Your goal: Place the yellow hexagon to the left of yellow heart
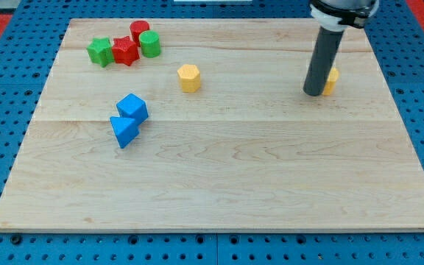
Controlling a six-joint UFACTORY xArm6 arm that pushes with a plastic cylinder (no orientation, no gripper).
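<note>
You have no claw on this arm, so there is nothing to report as apart, together or clamped: it ends in a dark rod, and my tip (314,93) rests on the wooden surface (219,184) toward the far right. Just to the right of my tip, and partly hidden behind the rod, sits the yellow heart (330,80); only a sliver of it shows, so you can't quite tell whether the rod touches it, though it looks that way.

The yellow hexagon (188,77) stands well apart from both, far off to the left of my tip and of the heart, at roughly the same depth on the surface. Nothing lies between the hexagon and the rod.

In the far left corner you'll see a tight cluster: a green star-like block (100,51), a red star-like block (125,51) touching it on the right, a red cylinder (140,31) just behind, and a green cylinder (150,44) at the right end of the group.

Nearer to you and left of centre, a blue cube (132,108) and a blue triangular block (124,130) sit touching, the triangle the nearer of the two. Both are well apart from my tip.
</note>
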